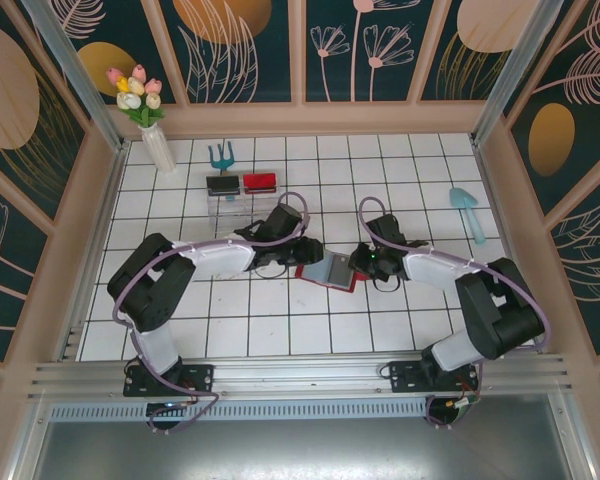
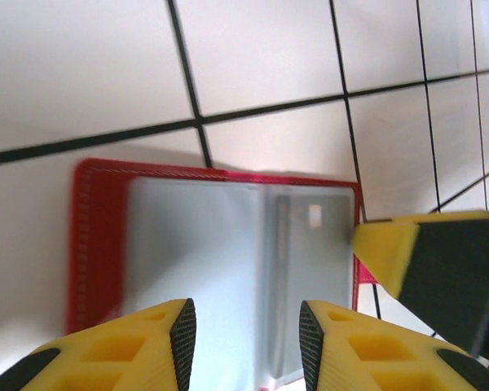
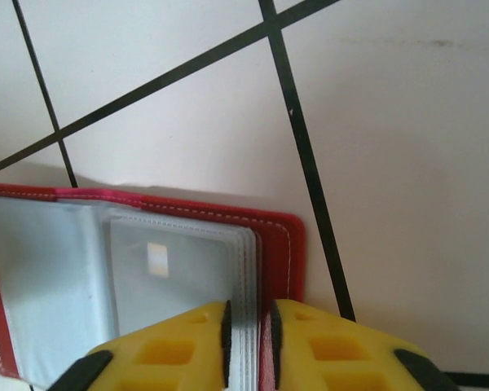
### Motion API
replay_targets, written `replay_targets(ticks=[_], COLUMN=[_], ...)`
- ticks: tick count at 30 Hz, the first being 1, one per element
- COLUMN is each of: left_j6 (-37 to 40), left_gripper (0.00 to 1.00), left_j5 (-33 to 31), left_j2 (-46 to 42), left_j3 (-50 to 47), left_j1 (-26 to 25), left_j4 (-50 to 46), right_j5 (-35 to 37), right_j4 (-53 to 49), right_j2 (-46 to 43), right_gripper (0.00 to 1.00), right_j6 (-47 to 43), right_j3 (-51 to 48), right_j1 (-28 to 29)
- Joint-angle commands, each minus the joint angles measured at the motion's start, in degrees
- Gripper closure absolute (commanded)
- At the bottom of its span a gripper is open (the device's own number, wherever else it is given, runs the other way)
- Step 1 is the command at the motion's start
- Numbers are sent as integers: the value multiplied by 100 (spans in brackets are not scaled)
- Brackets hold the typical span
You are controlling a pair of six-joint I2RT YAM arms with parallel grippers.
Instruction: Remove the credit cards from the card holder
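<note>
Left fingers (image 2: pixel 147 346) stand spread just above the open card holder (image 2: pixel 98 244), gripping nothing; right fingers (image 3: pixel 171 350) pinch the sleeve edges at its other side; a greyish card (image 3: pixel 175 277) sits inside a clear sleeve; the holder lies flat on the tiled bench (image 1: pixel 280 330) between both arms; beyond stand a black tray (image 1: pixel 223 184) and a red tray (image 1: pixel 259 182).
</note>
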Motion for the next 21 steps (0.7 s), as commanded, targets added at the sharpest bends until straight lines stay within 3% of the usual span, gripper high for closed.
replay_targets(ticks=[1, 10, 21], left_j6=[89, -185, -265], left_gripper=[59, 60, 60], left_j5=[50, 179, 232], left_j2=[-14, 98, 46], left_j3=[-210, -682, -770], left_j1=[-5, -11, -15], left_j4=[47, 446, 559], right_j5=[-117, -354, -12], right_j4=[-232, 20, -259], right_j2=[-226, -90, 86], right_gripper=[75, 72, 72], right_j6=[175, 393, 337], right_j3=[132, 83, 188], right_j1=[44, 163, 316])
